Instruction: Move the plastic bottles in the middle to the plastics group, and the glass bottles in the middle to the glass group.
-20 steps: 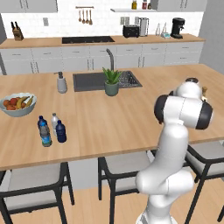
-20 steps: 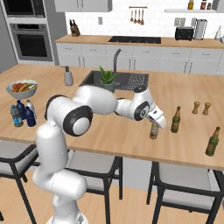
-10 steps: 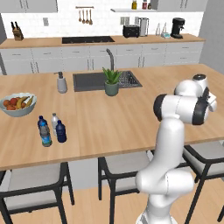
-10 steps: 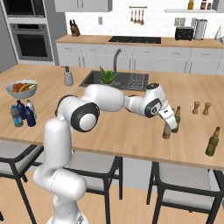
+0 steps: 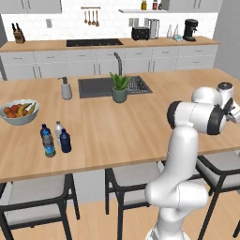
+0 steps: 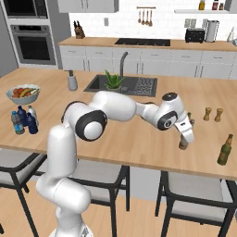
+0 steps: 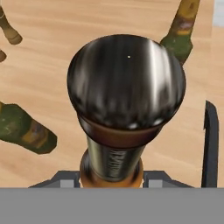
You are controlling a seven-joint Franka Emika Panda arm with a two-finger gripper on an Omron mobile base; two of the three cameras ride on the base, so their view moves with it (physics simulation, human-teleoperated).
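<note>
My gripper (image 6: pixel 185 135) is shut on the small amber-orange glass bottle (image 6: pixel 183 145), held upright low over the right end of the island counter. From the hand view I look straight down on the bottle's dark rounded cap (image 7: pixel 127 78), with its orange body below. Two dark olive-green glass bottles lie close to it, one (image 7: pixel 183 24) ahead and one (image 7: pixel 24 129) to the side. Another view shows a green bottle (image 6: pixel 225 150) standing to the right of the gripper. At the counter's far left, the blue-labelled water bottle (image 5: pixel 47 141), the clear white-capped bottle (image 5: pixel 57 131) and the navy bottle (image 5: pixel 65 141) stand together.
Two tan shakers (image 6: pixel 213 114) stand behind the gripper. A fruit bowl (image 5: pixel 19 112), a soap dispenser (image 5: pixel 66 89), the sink (image 5: pixel 115 86) and a potted plant (image 5: pixel 120 87) sit further left. Stools (image 6: pixel 193 190) line the counter's near edge, which runs close under the bottle.
The arm has swung right with the amber bottle, carrying it closer to the green bottles and slightly lower. The grip has not changed.
</note>
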